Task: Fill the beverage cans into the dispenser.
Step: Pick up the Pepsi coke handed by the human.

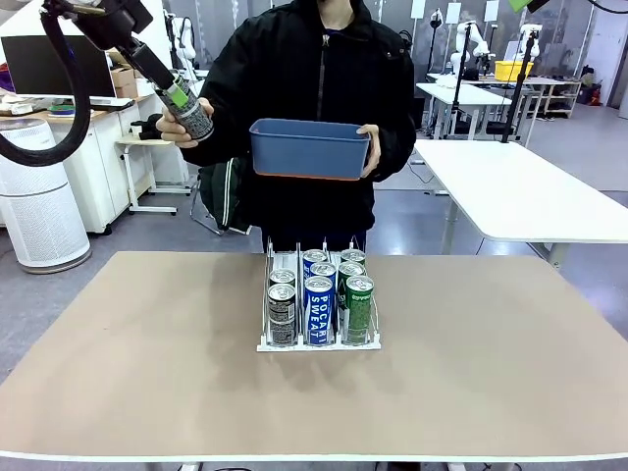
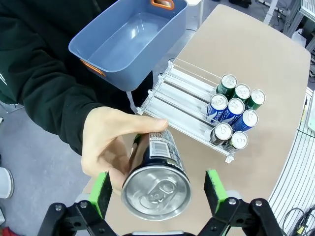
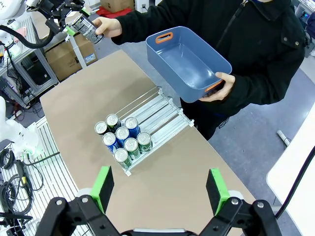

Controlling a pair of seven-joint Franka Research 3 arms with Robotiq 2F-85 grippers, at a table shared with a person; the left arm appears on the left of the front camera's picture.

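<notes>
Above the table (image 1: 147, 324), the left end effector (image 2: 156, 186) straddles a hand-held can (image 2: 156, 182).

A tan surface (image 1: 147, 373) fills the foreground over a grey floor (image 1: 412, 221). At three o'clock stands a white table (image 1: 520, 191); beyond it, at one o'clock, more white tables (image 1: 466, 96) and a yellow bin (image 1: 512, 70). At nine o'clock sits a white air purifier (image 1: 41, 201), beside a white cabinet (image 1: 98, 167).
</notes>
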